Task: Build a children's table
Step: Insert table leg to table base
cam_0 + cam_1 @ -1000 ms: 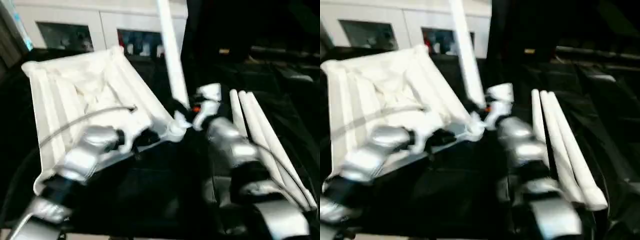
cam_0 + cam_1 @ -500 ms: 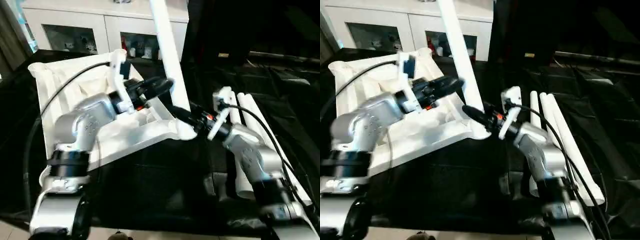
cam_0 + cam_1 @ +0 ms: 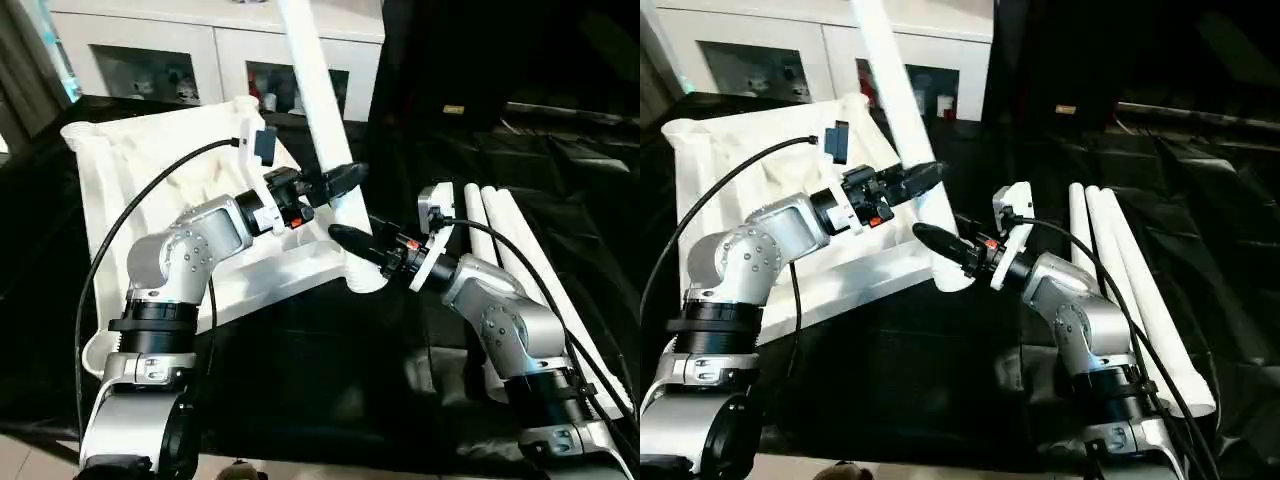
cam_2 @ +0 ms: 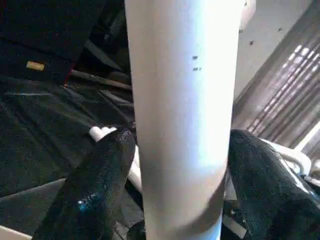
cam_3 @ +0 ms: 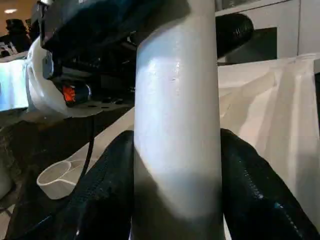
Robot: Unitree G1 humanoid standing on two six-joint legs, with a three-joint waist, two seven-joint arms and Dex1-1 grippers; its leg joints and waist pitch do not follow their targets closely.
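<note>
The white tabletop (image 3: 150, 170) lies underside up and tilted on the black-draped table. One white leg (image 3: 320, 110) is held leaning in front of its near right corner, its lower end free of the socket (image 3: 365, 280). Low on that leg, my right gripper (image 3: 350, 240) is shut on it; in the right wrist view both fingers (image 5: 260, 190) press the leg (image 5: 177, 125). A little higher, my left gripper (image 3: 340, 180) is open with its fingers (image 4: 95, 190) on either side of the leg (image 4: 182, 125). Three more legs (image 3: 510, 250) lie side by side to the right.
A white glass-door cabinet (image 3: 150, 60) stands behind the table. Black cloth (image 3: 300, 370) covers the table in front of the tabletop. Cables run along both silver forearms.
My left gripper has left the tabletop's near edge, risen to the leaning leg and opened around it. My right gripper has kept its hold low on the leg. The camera has shifted.
</note>
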